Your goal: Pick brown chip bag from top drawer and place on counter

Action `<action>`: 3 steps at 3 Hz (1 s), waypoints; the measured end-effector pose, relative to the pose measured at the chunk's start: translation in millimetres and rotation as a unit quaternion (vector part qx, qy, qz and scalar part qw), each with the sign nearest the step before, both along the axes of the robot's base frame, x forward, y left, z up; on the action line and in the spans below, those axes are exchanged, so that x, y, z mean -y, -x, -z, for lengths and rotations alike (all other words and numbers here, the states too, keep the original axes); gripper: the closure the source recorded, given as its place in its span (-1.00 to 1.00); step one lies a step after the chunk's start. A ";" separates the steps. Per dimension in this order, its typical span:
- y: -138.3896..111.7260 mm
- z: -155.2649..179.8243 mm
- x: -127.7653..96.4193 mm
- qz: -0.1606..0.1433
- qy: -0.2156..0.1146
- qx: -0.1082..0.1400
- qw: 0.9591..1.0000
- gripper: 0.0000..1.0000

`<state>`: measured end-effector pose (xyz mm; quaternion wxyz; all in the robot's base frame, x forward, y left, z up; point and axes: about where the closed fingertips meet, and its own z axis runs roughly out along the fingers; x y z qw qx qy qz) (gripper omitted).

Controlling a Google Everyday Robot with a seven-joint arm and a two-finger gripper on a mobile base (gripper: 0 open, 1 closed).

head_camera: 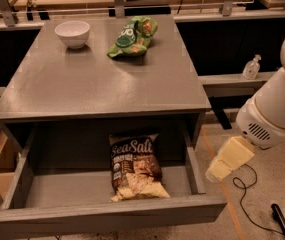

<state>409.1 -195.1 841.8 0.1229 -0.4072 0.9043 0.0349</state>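
Open or shut unclear, jaws beside top drawer (194,168) edge

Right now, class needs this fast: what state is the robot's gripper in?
Gripper: open or shut cannot be told; it hangs just outside the top drawer, apart from the brown chip bag lying inside.

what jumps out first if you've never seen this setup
The brown chip bag lying in the open top drawer catches the eye first. The robot's gripper hangs just right of the drawer, clear of the bag. On the counter behind sit a green chip bag and a white bowl.
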 end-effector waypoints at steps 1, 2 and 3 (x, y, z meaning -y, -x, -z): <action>-0.2 -0.7 -0.1 -0.001 0.000 0.001 1.000 -1.00; -0.5 12.2 -8.9 0.016 -0.016 -0.006 1.000 -1.00; 6.2 43.6 -65.9 0.019 -0.038 -0.032 0.999 -1.00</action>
